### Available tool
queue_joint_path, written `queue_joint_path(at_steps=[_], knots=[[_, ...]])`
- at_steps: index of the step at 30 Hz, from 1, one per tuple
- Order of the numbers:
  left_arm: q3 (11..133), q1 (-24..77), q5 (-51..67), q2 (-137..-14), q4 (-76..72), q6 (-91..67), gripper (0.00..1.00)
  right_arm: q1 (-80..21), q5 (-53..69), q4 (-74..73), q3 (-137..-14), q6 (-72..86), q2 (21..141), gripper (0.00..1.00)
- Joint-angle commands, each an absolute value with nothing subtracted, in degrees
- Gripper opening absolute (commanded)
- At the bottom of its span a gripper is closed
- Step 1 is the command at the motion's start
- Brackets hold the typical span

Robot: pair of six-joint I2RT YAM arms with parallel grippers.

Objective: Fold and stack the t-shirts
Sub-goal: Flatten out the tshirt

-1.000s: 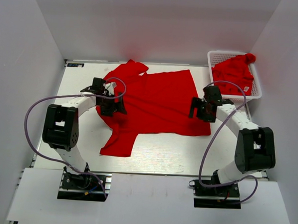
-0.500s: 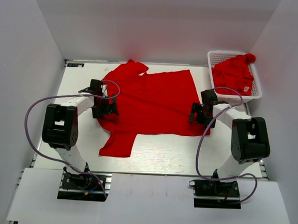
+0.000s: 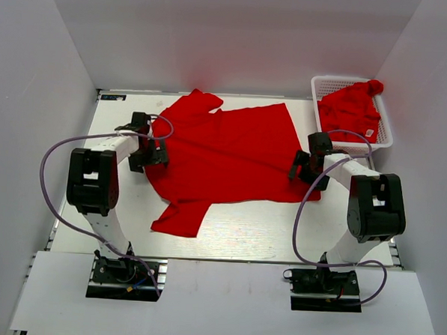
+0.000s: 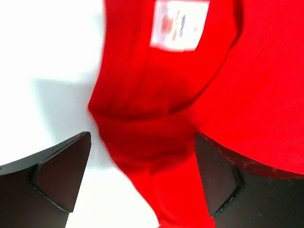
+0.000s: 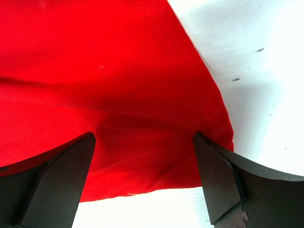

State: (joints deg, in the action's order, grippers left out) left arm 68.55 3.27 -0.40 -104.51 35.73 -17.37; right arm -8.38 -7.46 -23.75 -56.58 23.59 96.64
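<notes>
One red t-shirt (image 3: 228,149) lies spread on the white table, its sleeves pointing up-left and down-left. My left gripper (image 3: 149,155) is low at its left edge and open. In the left wrist view the left gripper (image 4: 142,178) straddles the folded collar edge, with the white label (image 4: 179,24) just beyond. My right gripper (image 3: 304,170) is open at the shirt's lower right corner. In the right wrist view the right gripper (image 5: 142,178) has that hem corner (image 5: 156,142) between its black fingers (image 5: 57,183). A second red t-shirt (image 3: 350,107) lies bunched in the basket.
The white lattice basket (image 3: 325,81) stands at the table's back right corner. White walls close the table on the left, back and right. Purple cables loop from both arms over the table's side strips (image 3: 74,148).
My left gripper has slid left to the shirt's collar edge. My right gripper has shifted slightly right and towards me, to the hem corner. Both stayed open.
</notes>
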Motion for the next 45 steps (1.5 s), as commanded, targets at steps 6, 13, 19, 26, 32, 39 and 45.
queue_joint_path(at_steps=[6, 13, 19, 26, 32, 39, 45], knots=[[70.4, 4.4, 4.7, -105.7, 30.6, -16.4, 1.00, -7.5, -6.4, -23.5, -55.5, 21.8, 97.4, 0.90], [72.5, 3.8, -10.6, -98.7, 44.0, -24.1, 1.00, -7.6, -6.8, -24.3, -55.7, 21.8, 95.8, 0.90], [69.2, 3.3, -17.8, -92.7, 48.5, -30.9, 1.00, -7.5, -6.7, -24.5, -55.2, 21.5, 94.9, 0.90], [63.7, 3.3, -16.4, -94.2, 42.4, -28.9, 1.00, -7.6, -6.8, -24.3, -54.6, 21.5, 94.3, 0.90], [62.0, 3.3, -14.9, -96.5, 37.4, -27.5, 1.00, -7.4, -7.0, -24.3, -54.4, 21.6, 93.7, 0.90], [64.8, 4.3, -19.4, -104.8, 37.3, -26.4, 1.00, -7.5, -7.6, -24.1, -53.8, 21.8, 93.4, 0.90], [67.9, 2.4, -25.2, -112.2, 43.3, -29.5, 1.00, -7.7, -6.9, -24.0, -54.1, 21.1, 93.6, 0.90]])
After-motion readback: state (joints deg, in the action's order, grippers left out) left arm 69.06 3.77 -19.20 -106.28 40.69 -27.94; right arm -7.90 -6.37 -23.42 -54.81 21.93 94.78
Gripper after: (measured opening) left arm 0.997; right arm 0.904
